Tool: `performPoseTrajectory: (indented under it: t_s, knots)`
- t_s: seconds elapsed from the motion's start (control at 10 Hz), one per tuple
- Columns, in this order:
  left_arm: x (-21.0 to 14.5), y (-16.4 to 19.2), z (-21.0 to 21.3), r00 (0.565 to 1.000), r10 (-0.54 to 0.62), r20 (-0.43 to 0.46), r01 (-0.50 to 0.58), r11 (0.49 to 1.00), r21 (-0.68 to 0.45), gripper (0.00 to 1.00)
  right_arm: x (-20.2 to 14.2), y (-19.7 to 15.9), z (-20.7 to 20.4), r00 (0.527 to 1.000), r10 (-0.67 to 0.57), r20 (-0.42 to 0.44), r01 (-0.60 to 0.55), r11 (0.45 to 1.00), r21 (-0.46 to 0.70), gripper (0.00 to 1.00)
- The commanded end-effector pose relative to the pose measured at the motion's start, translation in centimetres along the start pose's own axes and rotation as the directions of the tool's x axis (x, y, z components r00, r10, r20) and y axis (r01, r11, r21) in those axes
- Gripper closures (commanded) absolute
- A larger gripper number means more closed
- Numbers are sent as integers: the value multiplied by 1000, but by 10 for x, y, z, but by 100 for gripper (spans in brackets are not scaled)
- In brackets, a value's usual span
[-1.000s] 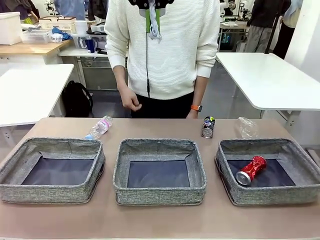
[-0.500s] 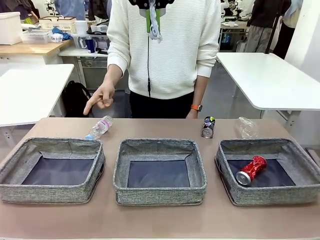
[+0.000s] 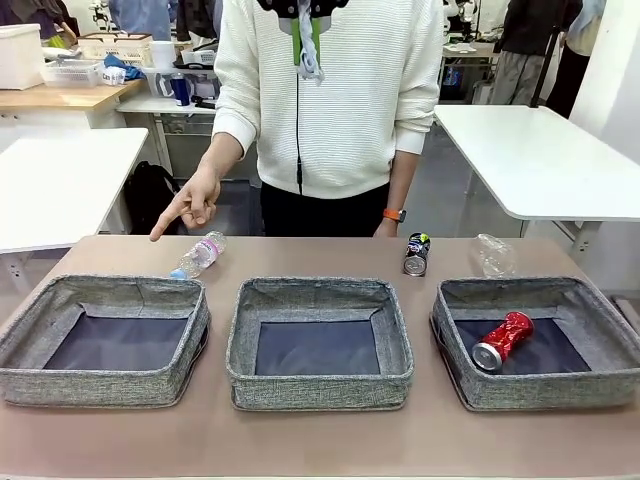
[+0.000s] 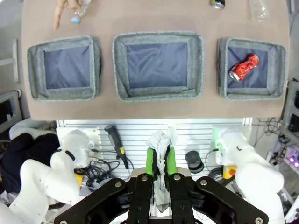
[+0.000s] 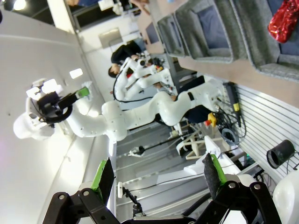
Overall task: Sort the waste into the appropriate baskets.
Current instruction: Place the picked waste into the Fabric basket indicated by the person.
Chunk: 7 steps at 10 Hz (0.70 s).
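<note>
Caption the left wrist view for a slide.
Left claw shut on white paper wad, overlooking three grey baskets, red can in one.

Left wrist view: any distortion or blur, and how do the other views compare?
Left wrist view: wide-angle bowing curves the table edges, wad sharp. Front view: even light, soft shadows, red can crisp. Right wrist view: rolled sideways, ceiling lamps glare.
</note>
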<state>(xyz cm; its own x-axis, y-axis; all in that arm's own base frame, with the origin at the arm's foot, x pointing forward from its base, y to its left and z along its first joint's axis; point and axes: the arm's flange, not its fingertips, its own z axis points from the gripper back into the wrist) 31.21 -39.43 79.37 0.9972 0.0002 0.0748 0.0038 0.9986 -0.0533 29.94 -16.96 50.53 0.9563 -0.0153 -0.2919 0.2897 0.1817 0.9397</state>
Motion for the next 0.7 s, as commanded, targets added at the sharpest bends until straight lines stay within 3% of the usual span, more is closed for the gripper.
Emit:
performPoseTrajectory:
  t_s: [0.0, 0.3, 0.6]
  knots:
    - [-2, 2, 2, 1000, 0, 0, 0, 1000, 3, 90, -1, 2, 0, 1000, 12, -3, -12, 1000, 7, 0]
    - [0, 0, 0, 1000, 0, 0, 0, 1000, 0, 90, -1, 2, 0, 1000, 12, -3, -12, 1000, 7, 0]
    - [2, 97, -49, 999, -41, -4, 41, 999, 22, 90, -1, 2, 0, 1000, 12, -3, -12, 1000, 7, 0]
